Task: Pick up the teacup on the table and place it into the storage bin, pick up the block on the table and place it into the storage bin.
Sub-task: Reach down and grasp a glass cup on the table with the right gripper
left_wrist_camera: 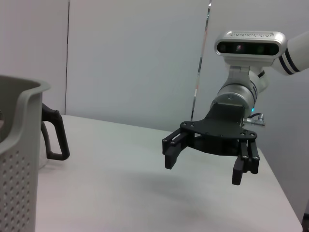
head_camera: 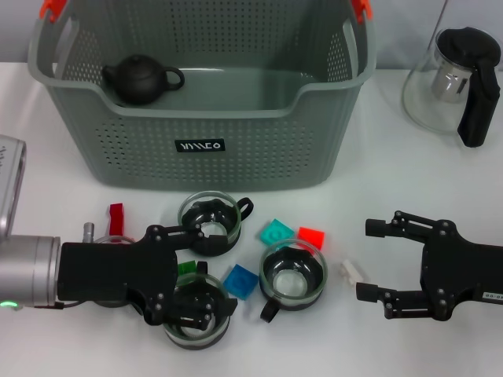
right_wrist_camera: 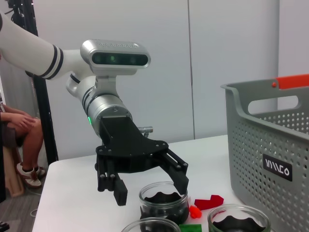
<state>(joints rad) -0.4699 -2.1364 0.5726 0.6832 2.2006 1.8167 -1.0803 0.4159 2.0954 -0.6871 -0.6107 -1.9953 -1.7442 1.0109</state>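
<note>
Four glass teacups stand in front of the grey-green storage bin (head_camera: 259,149): one at the back left (head_camera: 211,222), one at the right (head_camera: 292,275), one at the front left (head_camera: 198,316) and one at the far left. Red (head_camera: 311,238), teal (head_camera: 277,233), blue (head_camera: 240,280), green (head_camera: 186,268) and white (head_camera: 352,272) blocks lie among them. My left gripper (head_camera: 192,275) is open and empty, just above the front-left teacup, which also shows in the right wrist view (right_wrist_camera: 163,200). My right gripper (head_camera: 366,260) is open and empty, right of the white block.
A dark teapot (head_camera: 140,78) sits inside the bin at its left. A glass pitcher with a black handle (head_camera: 460,78) stands at the back right. Another red block (head_camera: 116,216) lies at the left. The bin's wall (right_wrist_camera: 270,145) shows in the right wrist view.
</note>
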